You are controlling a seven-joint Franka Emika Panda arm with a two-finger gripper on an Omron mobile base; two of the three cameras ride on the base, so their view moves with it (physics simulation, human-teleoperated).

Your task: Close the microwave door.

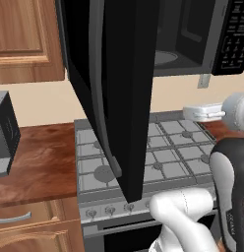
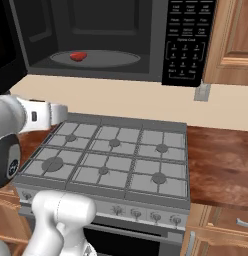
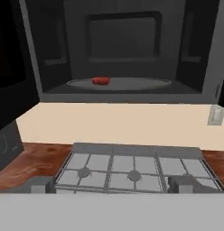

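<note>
nearest, the gripper [image 3: 112,184] sits low in the hand view with its 2 fingertips [image 3: 41,184] set wide apart, nothing between them, hovering above the front of the stove [image 2: 111,155]. in the left base view the arm's wrist is at the right edge, clear of the door.

next out, the microwave door [image 1: 111,93] swings wide open, filling the upper centre of the left base view, edge-on toward the camera, its long grey handle bar [image 1: 97,83] running down the panel. its lower corner hangs over the stove grates. in the hand view it's the dark slab at the left edge.

farther back, the microwave [image 2: 96,40] cavity is exposed at the top of the right base view, a small red item [image 2: 78,56] on the turntable [image 2: 96,59], keypad [image 2: 188,40] to the right.

step looks like approach: no contact with the door yet. next move likely calls for swinging the hand left, behind the door's outer face, then pushing it toward the cavity until shut.
</note>
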